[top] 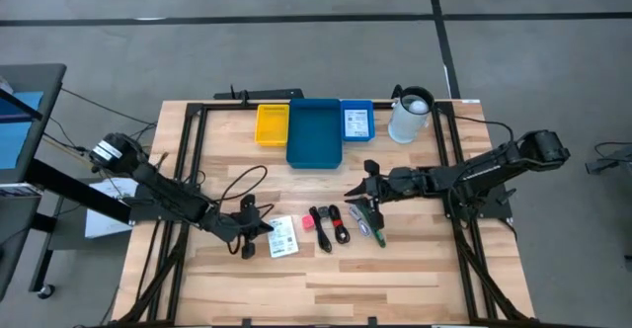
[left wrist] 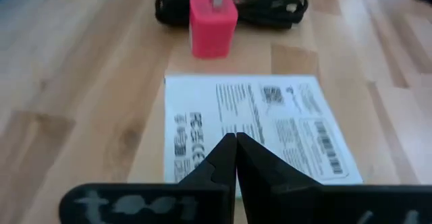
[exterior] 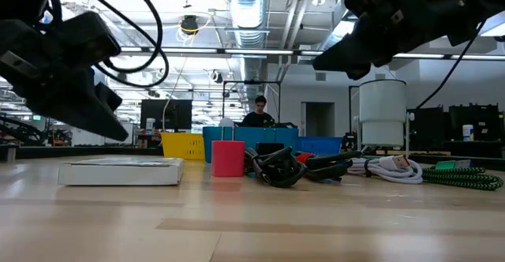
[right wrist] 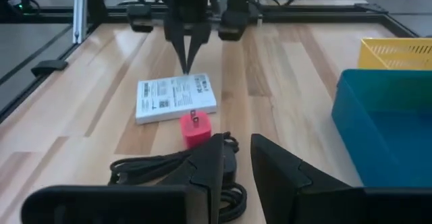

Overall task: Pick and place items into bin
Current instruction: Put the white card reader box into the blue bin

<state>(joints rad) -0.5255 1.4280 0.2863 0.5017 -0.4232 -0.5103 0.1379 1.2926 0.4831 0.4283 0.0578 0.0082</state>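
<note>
Two pincers near the packet (top: 281,236): left pincer (top: 259,227) pressed together at its edge, right pincer (top: 361,192) slightly apart above the cables (top: 330,225); we'd widen left's fingers before grabbing.

High view looks straight down, far. Low view sits level at table height, near the pink cube (exterior: 227,159). Each wrist view looks forward past its own fingers; both share that cube (left wrist: 212,25) ahead, plus the white packet (right wrist: 175,97).
</note>
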